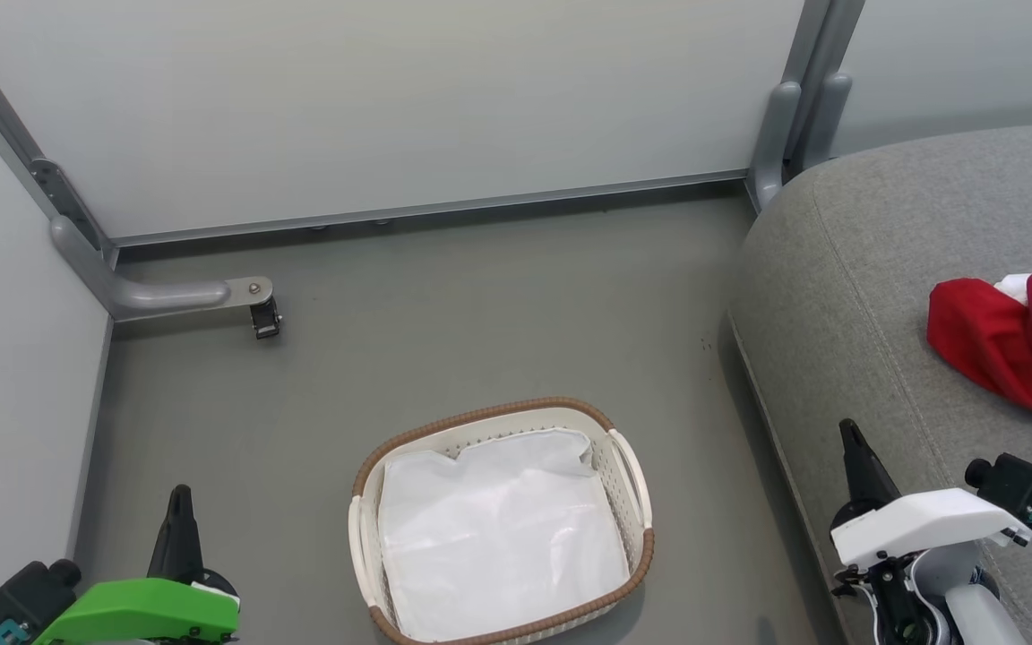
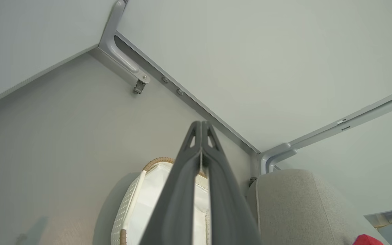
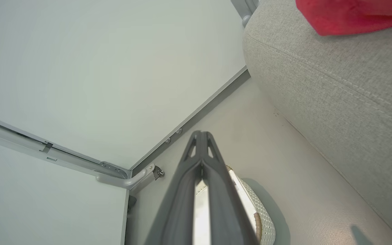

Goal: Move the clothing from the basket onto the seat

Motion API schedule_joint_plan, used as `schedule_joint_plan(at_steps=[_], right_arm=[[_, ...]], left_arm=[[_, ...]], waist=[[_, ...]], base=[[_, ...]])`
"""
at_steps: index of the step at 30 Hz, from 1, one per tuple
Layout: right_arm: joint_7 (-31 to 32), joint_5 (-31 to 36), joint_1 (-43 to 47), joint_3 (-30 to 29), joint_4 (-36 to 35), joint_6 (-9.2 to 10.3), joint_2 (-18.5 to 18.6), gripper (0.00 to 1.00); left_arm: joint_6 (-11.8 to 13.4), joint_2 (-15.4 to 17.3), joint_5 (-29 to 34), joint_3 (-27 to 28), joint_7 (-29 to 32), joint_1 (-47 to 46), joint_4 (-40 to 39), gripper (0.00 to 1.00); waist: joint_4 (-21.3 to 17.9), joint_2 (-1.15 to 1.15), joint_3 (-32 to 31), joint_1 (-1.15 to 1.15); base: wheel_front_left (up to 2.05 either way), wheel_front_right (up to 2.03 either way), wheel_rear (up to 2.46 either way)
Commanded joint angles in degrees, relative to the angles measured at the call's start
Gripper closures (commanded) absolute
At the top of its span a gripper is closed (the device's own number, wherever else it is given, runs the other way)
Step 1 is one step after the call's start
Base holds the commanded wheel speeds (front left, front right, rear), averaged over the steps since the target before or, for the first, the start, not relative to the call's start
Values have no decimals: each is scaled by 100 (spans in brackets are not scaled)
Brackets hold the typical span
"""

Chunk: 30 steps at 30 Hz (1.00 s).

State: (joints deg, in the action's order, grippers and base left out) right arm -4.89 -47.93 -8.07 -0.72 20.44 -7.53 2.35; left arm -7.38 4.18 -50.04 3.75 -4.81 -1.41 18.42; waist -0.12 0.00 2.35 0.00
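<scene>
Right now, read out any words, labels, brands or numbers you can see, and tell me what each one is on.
No readable text anywhere.
The oval cream perforated plastic basket with the brown woven rim, its plain white liner sheet, the red and white fabric clothing and the grey upholstered seat carry no lettering that shows.

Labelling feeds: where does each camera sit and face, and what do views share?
Head view: on the head, facing down at basket, floor, seat; left gripper, right gripper at lower corners.
Left wrist view: on that wrist, along its shut gripper toward the wall.
Right wrist view: likewise, beside the seat.
All share basket, seat, red clothing.
</scene>
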Motion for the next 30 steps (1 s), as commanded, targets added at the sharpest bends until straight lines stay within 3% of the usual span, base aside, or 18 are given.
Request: schedule_joint_plan(at_steps=[1,30], right_arm=[[46,-204,-16,-41,-107,3,35,100],[527,-2046,84,-282,-350,4,50,100]], left_arm=[[-7,3,-192,39,38,-163,-92,100],[-12,-52,-1948,149,522,-328,-255,100]], waist=[[0,0,-4,0],[5,0,-78,0]], base=[[0,0,0],[0,0,0]])
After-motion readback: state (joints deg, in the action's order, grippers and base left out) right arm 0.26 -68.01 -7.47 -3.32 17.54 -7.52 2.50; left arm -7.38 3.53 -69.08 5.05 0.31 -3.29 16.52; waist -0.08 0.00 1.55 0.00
